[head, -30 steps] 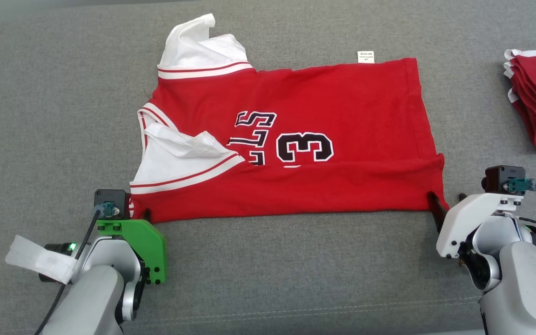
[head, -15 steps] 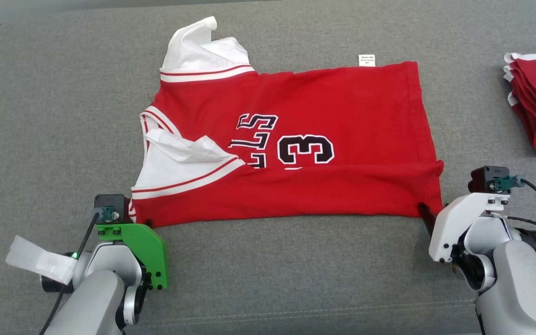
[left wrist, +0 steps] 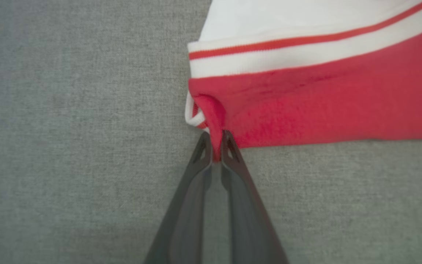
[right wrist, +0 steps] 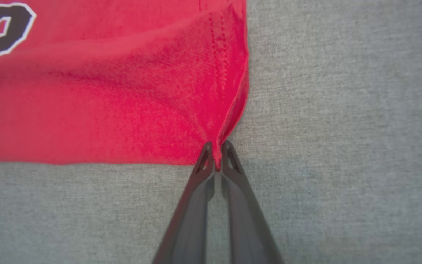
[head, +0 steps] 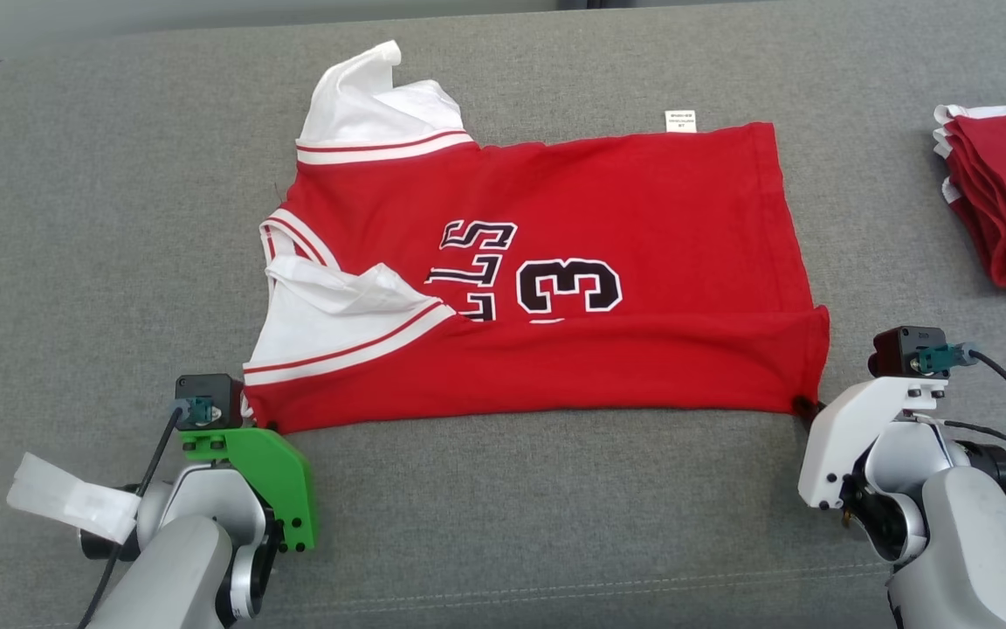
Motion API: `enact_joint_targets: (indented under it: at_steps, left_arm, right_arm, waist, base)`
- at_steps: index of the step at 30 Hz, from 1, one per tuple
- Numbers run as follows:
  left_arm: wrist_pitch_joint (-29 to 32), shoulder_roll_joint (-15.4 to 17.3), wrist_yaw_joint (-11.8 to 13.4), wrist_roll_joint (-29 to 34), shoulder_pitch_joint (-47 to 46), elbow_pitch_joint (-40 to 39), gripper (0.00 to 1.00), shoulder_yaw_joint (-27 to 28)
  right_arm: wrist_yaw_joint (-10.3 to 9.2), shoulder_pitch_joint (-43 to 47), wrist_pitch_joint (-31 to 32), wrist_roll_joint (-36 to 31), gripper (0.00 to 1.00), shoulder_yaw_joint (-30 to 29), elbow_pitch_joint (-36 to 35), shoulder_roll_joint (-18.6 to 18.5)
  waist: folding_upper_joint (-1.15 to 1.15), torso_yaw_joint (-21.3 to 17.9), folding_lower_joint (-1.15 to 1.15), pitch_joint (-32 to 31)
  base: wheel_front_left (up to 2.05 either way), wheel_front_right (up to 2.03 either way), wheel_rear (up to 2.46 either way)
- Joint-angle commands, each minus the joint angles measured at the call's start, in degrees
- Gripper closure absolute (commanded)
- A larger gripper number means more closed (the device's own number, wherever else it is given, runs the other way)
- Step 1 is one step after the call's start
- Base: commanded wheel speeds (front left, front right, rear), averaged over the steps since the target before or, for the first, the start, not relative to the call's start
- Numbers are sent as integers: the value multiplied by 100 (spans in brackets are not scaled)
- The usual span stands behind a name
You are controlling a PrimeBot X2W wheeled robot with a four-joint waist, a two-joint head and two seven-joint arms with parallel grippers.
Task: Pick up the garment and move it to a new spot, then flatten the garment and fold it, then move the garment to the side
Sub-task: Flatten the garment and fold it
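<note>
A: Well, both pinches look thin. The left gripper (left wrist: 216,152) is closed on a small tuck of the garment (head: 555,262) at its near sleeve-side corner. The right gripper (right wrist: 216,158) is closed on a sliver of the near hem corner.
B: So a corner could slip out on the lift?
A: I'd think so, or only one layer comes up and the fold goes crooked. The white sleeve (head: 337,319) lies rumpled over the front and may bunch inside.
B: And the arms?
A: Both reach in low from the near side, fingers angled steeply down to the grey surface (head: 503,507), well apart, one at each end of the near edge. The garment lies spread across the middle, apart from the folded red pile (head: 1005,201) on the right.
</note>
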Motion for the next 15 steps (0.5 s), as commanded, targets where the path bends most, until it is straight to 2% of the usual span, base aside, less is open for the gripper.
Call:
enact_joint_targets:
  at_steps: [1, 6, 15]
  left_arm:
    - [59, 77, 31, -72, 232, 88, 100, 28]
    - [256, 177, 33, -225, 507, -187, 100, 36]
    - [601, 396, 365, -443, 1354, -1050, 100, 58]
  right_arm:
    - [-11, 142, 86, 47, 100, 6, 10, -59]
    - [-12, 319, 267, 129, 100, -59, -222, -282]
    - [-14, 727, 601, 149, 100, -378, -492, -392]
  waist:
    - [0, 17, 0, -65]
    - [0, 64, 0, -264]
    - [0, 175, 0, -583]
  base:
    - [0, 0, 0]
    - [0, 0, 0]
    - [0, 0, 0]
